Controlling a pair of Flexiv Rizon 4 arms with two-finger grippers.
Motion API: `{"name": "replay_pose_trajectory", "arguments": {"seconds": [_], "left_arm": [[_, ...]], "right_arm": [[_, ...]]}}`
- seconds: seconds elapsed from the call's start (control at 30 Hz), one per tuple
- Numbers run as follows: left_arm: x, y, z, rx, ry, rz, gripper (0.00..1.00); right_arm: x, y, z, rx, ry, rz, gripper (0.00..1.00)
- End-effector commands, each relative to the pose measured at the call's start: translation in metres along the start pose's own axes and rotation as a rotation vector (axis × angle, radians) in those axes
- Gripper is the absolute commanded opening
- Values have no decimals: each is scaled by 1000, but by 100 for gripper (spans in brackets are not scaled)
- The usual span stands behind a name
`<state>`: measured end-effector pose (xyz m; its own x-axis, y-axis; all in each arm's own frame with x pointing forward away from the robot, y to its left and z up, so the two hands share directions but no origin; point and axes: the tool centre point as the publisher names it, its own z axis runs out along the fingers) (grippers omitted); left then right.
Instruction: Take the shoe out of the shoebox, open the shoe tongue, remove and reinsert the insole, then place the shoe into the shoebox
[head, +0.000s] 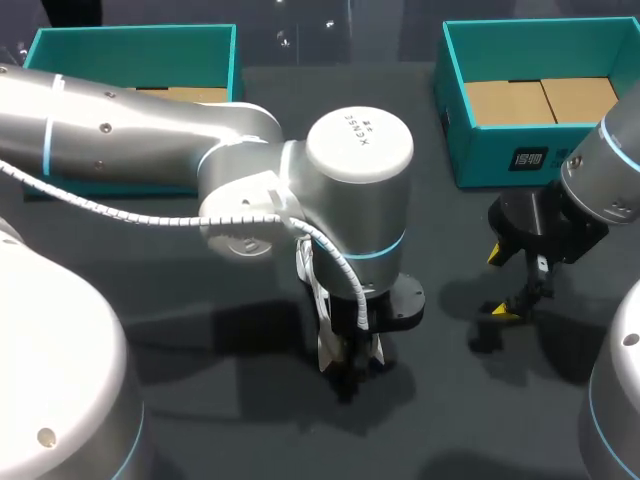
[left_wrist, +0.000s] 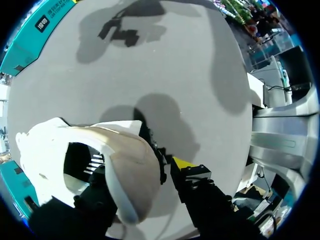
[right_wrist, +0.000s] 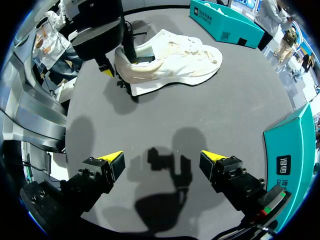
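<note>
Done: shoe (right_wrist: 170, 60) is out of the shoebox (head: 500, 160).
Left hand (head: 350, 352): closing on its heel.
Right hand (right_wrist: 162, 162): open, empty.
Pending: every later step, I judge.

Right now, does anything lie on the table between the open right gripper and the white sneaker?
Nothing visible does: only dark grey table lies between the right gripper and the white sneaker. The left gripper is closing on its heel, off to one side.
</note>
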<state>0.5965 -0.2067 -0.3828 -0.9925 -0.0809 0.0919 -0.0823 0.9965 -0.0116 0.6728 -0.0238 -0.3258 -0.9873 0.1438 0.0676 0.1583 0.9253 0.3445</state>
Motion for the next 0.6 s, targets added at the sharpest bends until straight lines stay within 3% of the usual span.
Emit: {"name": "replay_pose_trajectory", "arguments": {"seconds": [0.03, 0.33, 0.4, 0.43, 0.6], "left_arm": [[0, -4, 4, -12, 5, -5, 44], [0, -7, 6, -22, 10, -29, 26], [-1, -7, 5, -27, 6, -41, 14], [-1, -8, 5, -27, 6, -41, 0], [0, -8, 2, -29, 7, -41, 0]], "right_arm": [[1, 0, 0, 1, -3, 0, 100], [1, 0, 0, 1, -3, 0, 100], [1, 0, 0, 1, -3, 0, 100], [1, 0, 0, 1, -3, 0, 100], [1, 0, 0, 1, -3, 0, 100]]}}
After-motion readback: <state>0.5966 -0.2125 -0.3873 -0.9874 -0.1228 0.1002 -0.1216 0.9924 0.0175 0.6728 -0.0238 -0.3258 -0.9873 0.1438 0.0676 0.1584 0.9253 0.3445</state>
